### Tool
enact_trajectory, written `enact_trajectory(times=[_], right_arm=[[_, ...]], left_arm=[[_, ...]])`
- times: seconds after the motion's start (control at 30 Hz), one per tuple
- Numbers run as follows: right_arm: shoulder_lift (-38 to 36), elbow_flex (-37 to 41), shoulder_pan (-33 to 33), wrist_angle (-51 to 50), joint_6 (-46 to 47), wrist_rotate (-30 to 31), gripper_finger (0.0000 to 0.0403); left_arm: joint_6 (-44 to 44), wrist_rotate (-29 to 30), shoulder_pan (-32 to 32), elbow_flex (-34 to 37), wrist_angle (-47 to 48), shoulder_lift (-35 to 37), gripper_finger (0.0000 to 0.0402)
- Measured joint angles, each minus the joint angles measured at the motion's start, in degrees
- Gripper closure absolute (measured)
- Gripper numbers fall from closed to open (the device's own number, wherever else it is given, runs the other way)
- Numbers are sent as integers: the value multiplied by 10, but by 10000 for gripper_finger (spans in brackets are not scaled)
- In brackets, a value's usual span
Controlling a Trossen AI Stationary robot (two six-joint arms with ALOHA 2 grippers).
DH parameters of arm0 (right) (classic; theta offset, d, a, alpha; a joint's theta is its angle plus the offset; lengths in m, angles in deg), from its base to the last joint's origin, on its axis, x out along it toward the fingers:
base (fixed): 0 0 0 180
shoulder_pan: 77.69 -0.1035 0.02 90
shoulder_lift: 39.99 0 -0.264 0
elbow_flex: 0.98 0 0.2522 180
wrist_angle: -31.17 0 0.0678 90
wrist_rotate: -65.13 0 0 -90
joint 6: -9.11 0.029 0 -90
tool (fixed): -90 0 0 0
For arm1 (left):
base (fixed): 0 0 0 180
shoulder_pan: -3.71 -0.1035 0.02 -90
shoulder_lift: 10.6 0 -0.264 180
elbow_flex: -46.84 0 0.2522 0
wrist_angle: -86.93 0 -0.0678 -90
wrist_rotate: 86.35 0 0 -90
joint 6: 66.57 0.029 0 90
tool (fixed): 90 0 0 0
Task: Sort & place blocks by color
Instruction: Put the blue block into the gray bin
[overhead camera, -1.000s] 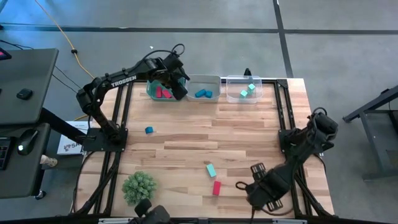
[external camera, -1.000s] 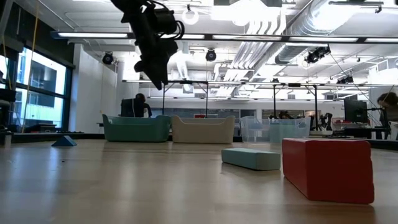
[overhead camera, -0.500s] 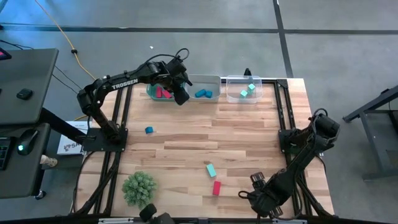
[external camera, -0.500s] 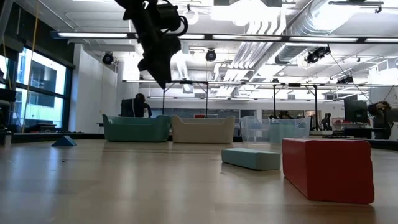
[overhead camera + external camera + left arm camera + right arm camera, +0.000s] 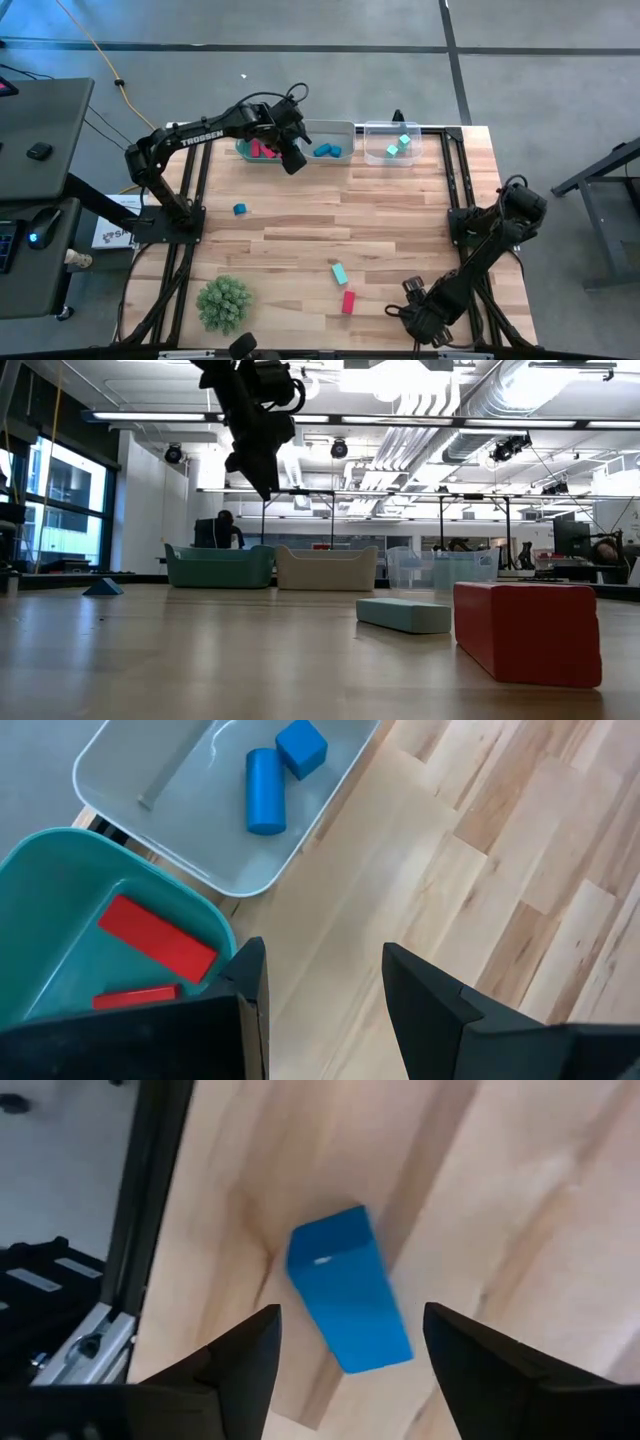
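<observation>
My right gripper (image 5: 350, 1325) hangs open near the table's near edge (image 5: 418, 318), pointing down, one finger on either side of a blue block (image 5: 350, 1302) that lies on the wood; I see no touch. The high view hides that block under the gripper. A red block (image 5: 348, 301), a teal block (image 5: 340, 273) and a small blue block (image 5: 240, 209) lie loose on the table. My left gripper (image 5: 293, 158) hangs open and empty (image 5: 325, 960) above the near rims of the teal bin (image 5: 247, 150) and the white bin (image 5: 340, 128).
A clear bin (image 5: 378, 128) with teal blocks stands right of the white bin at the far edge. The teal bin holds red blocks (image 5: 158, 938), the white bin blue ones (image 5: 266, 790). A green spiky ball (image 5: 224, 302) sits at the near left.
My right gripper has sunk toward the table at the near edge and tipped further downward. My left gripper has swung toward the table's right and a little nearer, from over the teal bin to the gap between the teal and white bins.
</observation>
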Motion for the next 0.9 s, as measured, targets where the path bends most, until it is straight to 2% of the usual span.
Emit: enact_trajectory(times=[0.37,0.8,0.9], right_arm=[[0,35,-19,34,19,18,183],[30,31,-16,45,73,37,183],[30,32,-15,44,75,37,193]], left_arm=[[-15,14,0,0,0,0,284],[-15,14,0,0,0,0,284],[-15,14,0,0,0,0,284]])
